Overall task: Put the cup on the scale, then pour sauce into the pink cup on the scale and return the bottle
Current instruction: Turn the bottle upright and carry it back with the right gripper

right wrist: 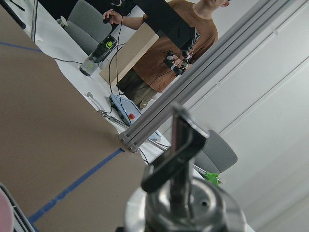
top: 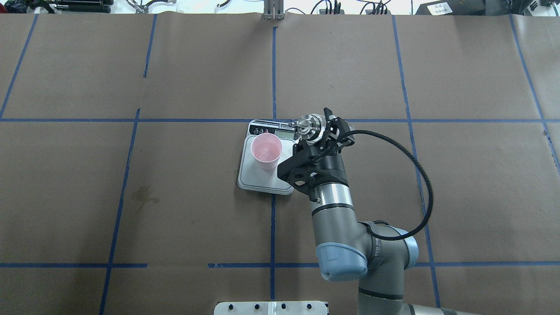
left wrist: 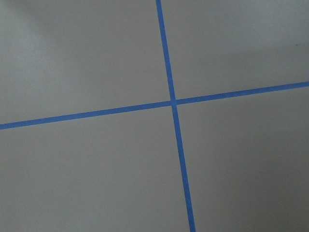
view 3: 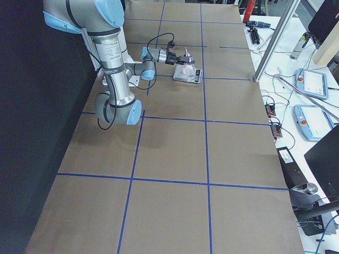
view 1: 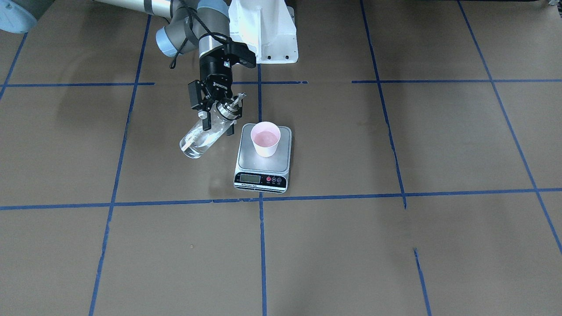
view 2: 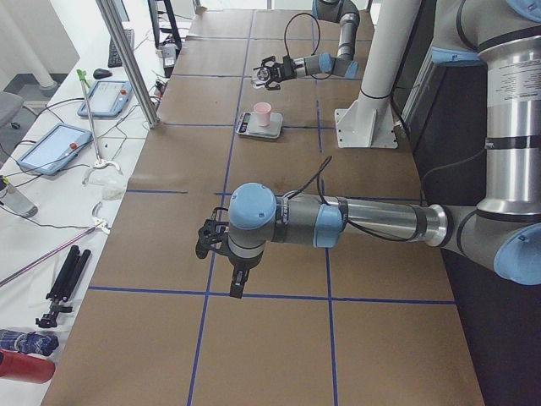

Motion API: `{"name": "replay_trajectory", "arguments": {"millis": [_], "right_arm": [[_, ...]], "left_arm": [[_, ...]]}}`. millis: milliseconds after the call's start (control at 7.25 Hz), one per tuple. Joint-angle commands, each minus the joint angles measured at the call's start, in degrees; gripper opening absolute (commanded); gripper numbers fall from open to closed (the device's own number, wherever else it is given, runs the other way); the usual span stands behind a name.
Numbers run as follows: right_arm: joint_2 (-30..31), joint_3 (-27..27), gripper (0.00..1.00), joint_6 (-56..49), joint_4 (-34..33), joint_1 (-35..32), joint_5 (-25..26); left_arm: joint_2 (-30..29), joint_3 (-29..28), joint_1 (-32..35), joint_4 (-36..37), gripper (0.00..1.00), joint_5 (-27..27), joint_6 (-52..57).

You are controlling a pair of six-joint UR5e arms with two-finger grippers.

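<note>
Bottle [view 1: 199,140] first: my right gripper [view 1: 217,119] is pinching it near the top, just under the metal spout [view 1: 236,101], with a finger pressed against the glass on each side. It hangs tilted in the air, its base low and pointing away from the scale [view 1: 250,163], its spout high on the side nearer the cup [view 1: 265,138]. It is just beside the scale, on the robot's right of it, and the spout is not over the cup. Clear liquid [view 1: 195,145] pools in the low end of the glass.

The cup stands upright around the middle of the scale's steel platform, well inside its edges, with the display [view 1: 249,178] on the operators' side. Its inside is pink; I cannot tell how much is in it.

Through the right wrist camera I look along the spout, and a person in a brown shirt [right wrist: 169,43] stands beyond the table's end.

My left gripper [view 2: 218,245] hangs over the brown paper table [view 1: 395,241], well apart from the scale. I see it only from the side, so I cannot tell whether it is spread or pressed together. Its wrist camera shows only a crossing of blue tape lines [left wrist: 173,102].
</note>
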State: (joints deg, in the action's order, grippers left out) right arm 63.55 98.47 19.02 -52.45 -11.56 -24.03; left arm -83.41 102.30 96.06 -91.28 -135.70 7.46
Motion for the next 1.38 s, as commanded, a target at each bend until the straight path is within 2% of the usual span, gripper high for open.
{"name": "replay_trajectory", "arguments": {"millis": [0, 276, 414, 552, 828, 966, 1241], "right_arm": [[6.21, 7.59, 0.0, 8.98, 0.25, -0.73, -5.55], [7.81, 8.76, 0.0, 18.82, 0.25, -3.98, -9.7], [9.21, 8.93, 0.0, 28.52, 0.25, -6.69, -16.24], [10.97, 9.28, 0.0, 36.71, -0.01, -7.67, -18.92], [18.86, 12.08, 0.0, 38.71, -0.02, -8.12, -18.6], [22.72, 13.58, 0.0, 45.95, 0.24, -8.38, -18.68], [26.7, 13.16, 0.0, 49.27, 0.25, -8.21, -15.98]], "left_arm": [[0.0, 0.0, 0.0, -0.03, 1.0, 0.0, 0.01], [0.0, 0.0, 0.0, -0.12, 1.0, 0.0, 0.01], [0.0, 0.0, -0.08, -0.12, 1.0, 0.0, 0.1], [0.0, 0.0, -0.09, -0.04, 1.0, 0.0, 0.1], [0.0, 0.09, -0.09, -0.12, 1.0, 0.0, 0.1], [0.0, 0.09, -0.09, -0.12, 1.0, 0.0, 0.1], [0.0, 0.09, -0.09, -0.21, 1.0, 0.0, 0.1]]}}
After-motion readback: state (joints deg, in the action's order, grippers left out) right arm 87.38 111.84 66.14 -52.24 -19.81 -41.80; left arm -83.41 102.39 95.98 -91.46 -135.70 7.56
